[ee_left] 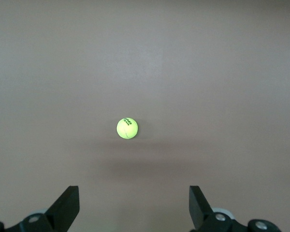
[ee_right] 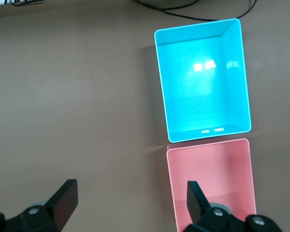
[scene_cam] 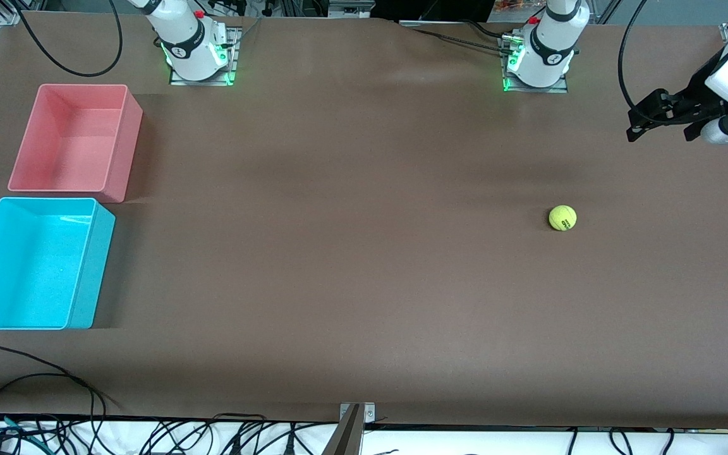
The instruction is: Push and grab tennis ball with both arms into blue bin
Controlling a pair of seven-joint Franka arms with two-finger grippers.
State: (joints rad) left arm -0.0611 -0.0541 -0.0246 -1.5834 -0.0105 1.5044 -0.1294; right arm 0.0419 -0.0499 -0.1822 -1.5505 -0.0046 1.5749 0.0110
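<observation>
The yellow-green tennis ball [scene_cam: 562,218] lies alone on the brown table toward the left arm's end, also seen as the tennis ball [ee_left: 127,128] in the left wrist view. My left gripper [scene_cam: 658,120] hangs in the air beside the table's end, open, and the left gripper [ee_left: 134,193] has nothing between its fingers. The cyan blue bin [scene_cam: 89,272] stands empty at the right arm's end. My right gripper [ee_right: 130,193] is open and empty, high over the table beside the blue bin [ee_right: 203,82].
An empty pink bin [scene_cam: 117,151] of like size stands right against the blue bin, farther from the front camera, seen too as the pink bin [ee_right: 210,179]. Black cables [scene_cam: 35,373] lie along the table's near edge.
</observation>
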